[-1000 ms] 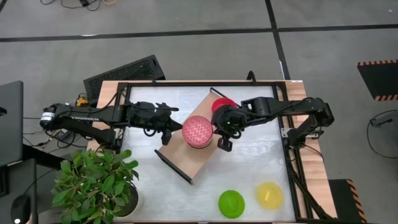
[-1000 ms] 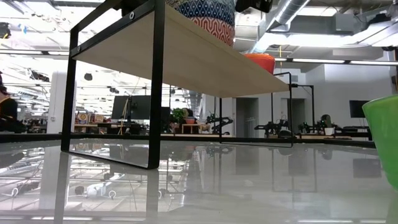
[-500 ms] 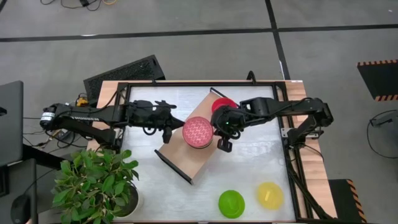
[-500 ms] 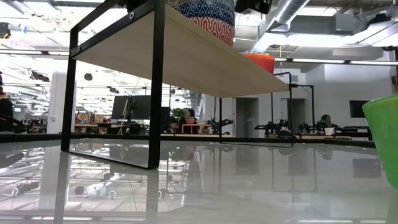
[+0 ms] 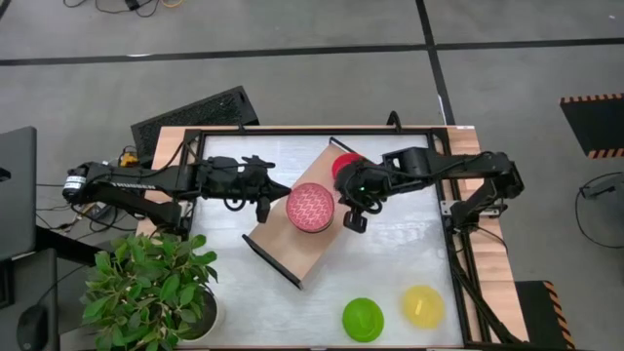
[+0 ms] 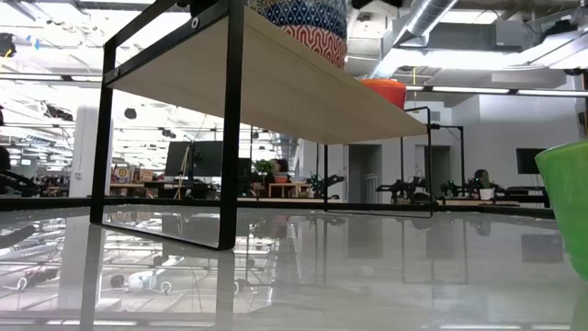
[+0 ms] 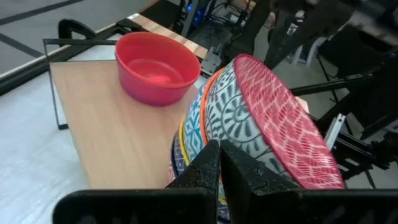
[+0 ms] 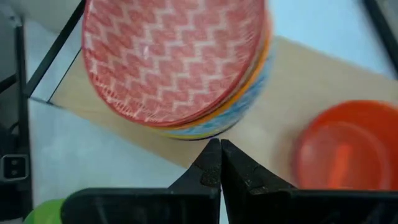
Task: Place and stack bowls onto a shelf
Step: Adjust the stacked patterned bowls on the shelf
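Note:
The light-wood shelf [image 5: 289, 250] stands slantwise mid-table on its black end frames. On its board sits a nested stack of lattice bowls [image 5: 310, 207], pink on top, blue-grey and orange below [image 6: 303, 23]. A plain red bowl [image 5: 343, 164] rests on the board farther back. My left gripper [image 5: 261, 213] is shut and hovers just left of the stack [image 7: 261, 118]. My right gripper [image 5: 353, 222] is shut beside the stack's right side [image 8: 180, 68]. Neither visibly touches a bowl. The green bowl [image 5: 363, 319] and yellow bowl [image 5: 422, 305] sit on the table near its near edge.
A potted plant [image 5: 146, 283] stands at the table's near-left corner and a black keyboard [image 5: 195, 117] lies beyond the far-left corner. The black table frame [image 5: 453, 234] runs along the right edge. Bare white tabletop lies between the shelf and the green bowl.
My right gripper has risen a little and drawn back slightly toward the table's right edge, away from the stack; in the low view it has left the picture's top. The bowls and the shelf have stayed where they were.

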Controlling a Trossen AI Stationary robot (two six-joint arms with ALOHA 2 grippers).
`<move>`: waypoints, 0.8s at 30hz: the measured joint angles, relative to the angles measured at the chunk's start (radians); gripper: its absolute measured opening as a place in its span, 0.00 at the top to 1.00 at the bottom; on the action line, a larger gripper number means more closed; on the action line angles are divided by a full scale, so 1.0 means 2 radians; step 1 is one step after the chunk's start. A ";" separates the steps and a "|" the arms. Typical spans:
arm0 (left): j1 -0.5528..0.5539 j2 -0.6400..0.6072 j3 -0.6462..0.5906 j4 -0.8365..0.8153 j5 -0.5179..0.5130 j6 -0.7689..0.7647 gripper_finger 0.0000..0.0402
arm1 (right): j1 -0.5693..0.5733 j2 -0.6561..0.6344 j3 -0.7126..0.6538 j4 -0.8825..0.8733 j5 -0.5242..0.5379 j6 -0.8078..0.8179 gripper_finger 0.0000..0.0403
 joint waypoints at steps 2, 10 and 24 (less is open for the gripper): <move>0.000 0.000 0.000 0.000 -0.007 0.000 1.00 | -0.001 0.000 0.014 -0.003 0.009 -0.016 0.94; 0.000 0.000 0.000 0.000 -0.031 0.000 1.00 | -0.026 0.000 0.028 0.050 0.011 -0.094 0.94; 0.000 0.000 0.000 0.001 -0.049 -0.001 1.00 | -0.035 0.004 0.000 0.038 -0.047 -0.097 0.94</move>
